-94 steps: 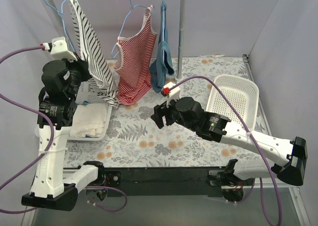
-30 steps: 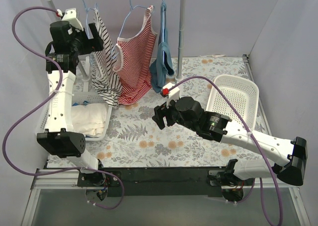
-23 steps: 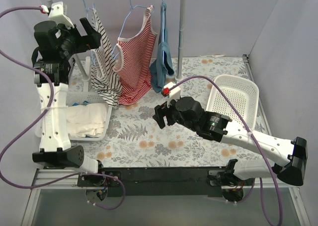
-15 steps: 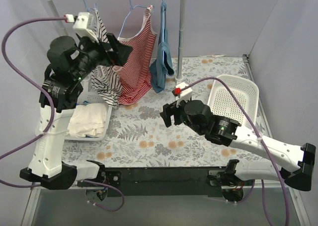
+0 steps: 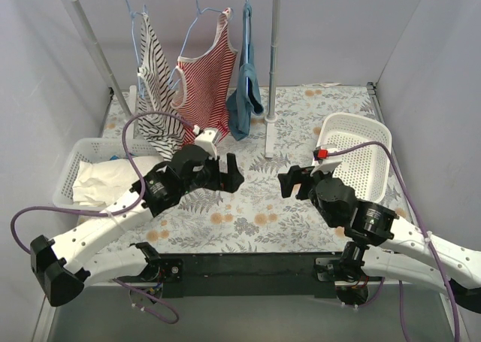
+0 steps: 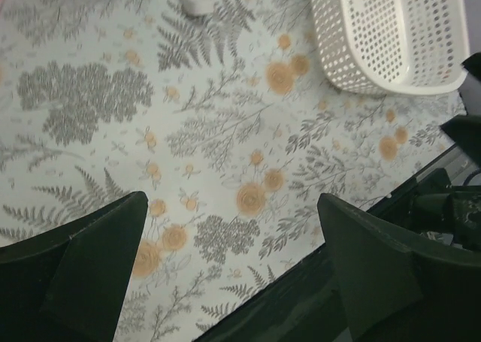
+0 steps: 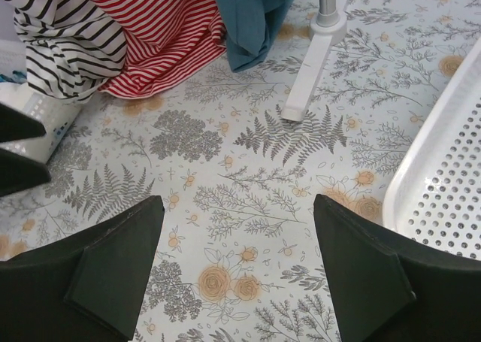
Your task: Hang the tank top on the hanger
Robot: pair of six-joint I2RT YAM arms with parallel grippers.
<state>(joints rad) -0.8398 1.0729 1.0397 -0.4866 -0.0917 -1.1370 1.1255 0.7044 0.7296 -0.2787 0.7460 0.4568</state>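
Note:
The tank top (image 5: 155,94), white with thin black stripes, hangs from the light-blue hanger (image 5: 134,28) on the rail at the back left. Its lower hem shows in the right wrist view (image 7: 64,45). My left gripper (image 5: 229,175) hovers open well above the flowered table, right of and below the tank top, with nothing between its fingers (image 6: 98,259). Only tablecloth lies under it. My right gripper (image 5: 291,186) is also open and empty over the table middle (image 7: 237,237), well apart from the garment.
A red-and-white striped top (image 5: 207,79) and a blue garment (image 5: 246,86) hang beside the tank top. The white rack pole (image 5: 273,56) stands mid-table on its foot (image 7: 304,86). A white basket (image 5: 361,143) sits right; another basket (image 5: 75,158) with white cloth sits left.
My left arm has dropped from the rail down to well above the table, leaving the tank top hanging. My right arm has moved to the right, its jaws slightly wider.

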